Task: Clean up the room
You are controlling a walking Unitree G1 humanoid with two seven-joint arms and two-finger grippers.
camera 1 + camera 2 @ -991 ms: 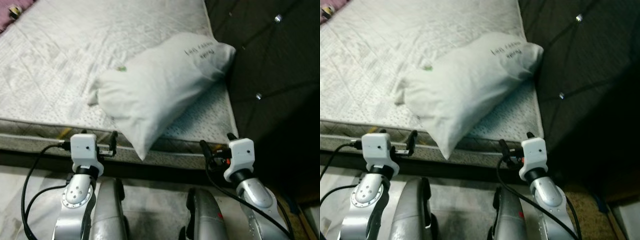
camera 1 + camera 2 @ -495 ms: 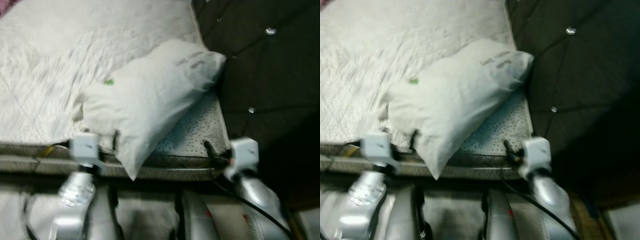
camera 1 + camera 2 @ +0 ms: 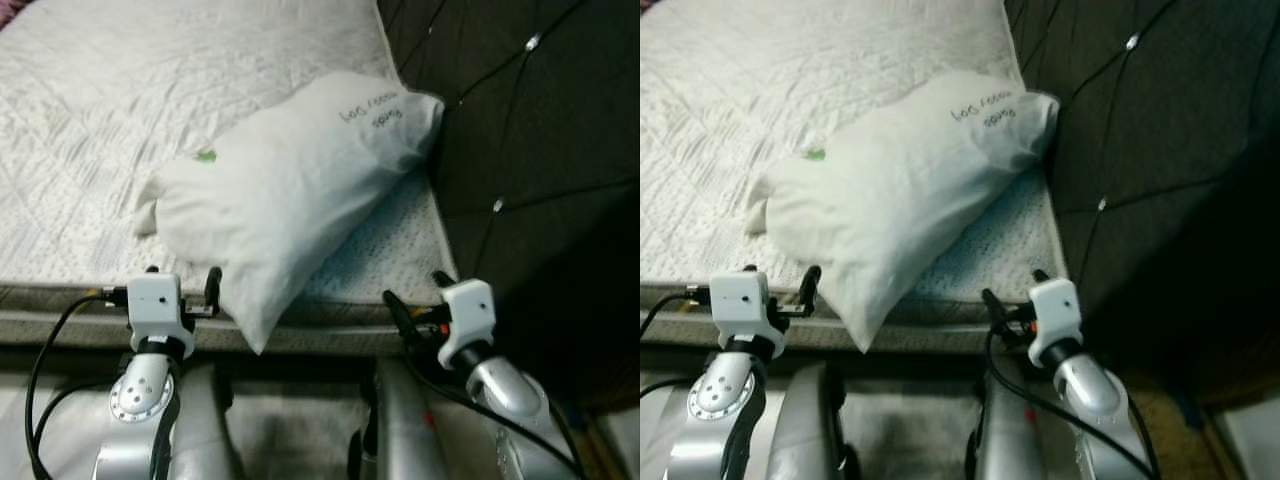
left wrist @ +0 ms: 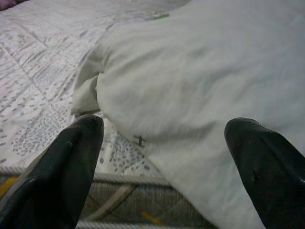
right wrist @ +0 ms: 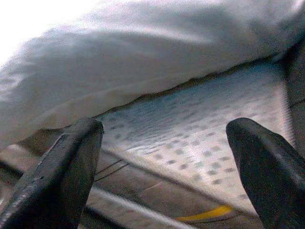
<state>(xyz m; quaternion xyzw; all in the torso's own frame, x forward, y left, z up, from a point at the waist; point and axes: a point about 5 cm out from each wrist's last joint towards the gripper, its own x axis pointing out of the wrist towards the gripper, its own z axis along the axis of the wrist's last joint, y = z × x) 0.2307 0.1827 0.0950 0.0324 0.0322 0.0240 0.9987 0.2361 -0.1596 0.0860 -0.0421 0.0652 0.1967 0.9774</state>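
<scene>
Pillow [image 3: 290, 185] corner overhanging mattress [image 3: 90, 120] edge

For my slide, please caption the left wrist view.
Open left end effector facing a white pillow on the mattress.

A white pillow [image 3: 290, 185] lies slantwise on the bare quilted mattress [image 3: 110, 110], at its near right corner. Its far right end, marked with dark handwriting, touches the dark tufted headboard [image 3: 530, 130]. Its near pointed corner hangs over the mattress's front edge. A small green mark sits on its upper left side. The case looks soft and slightly creased.
</scene>
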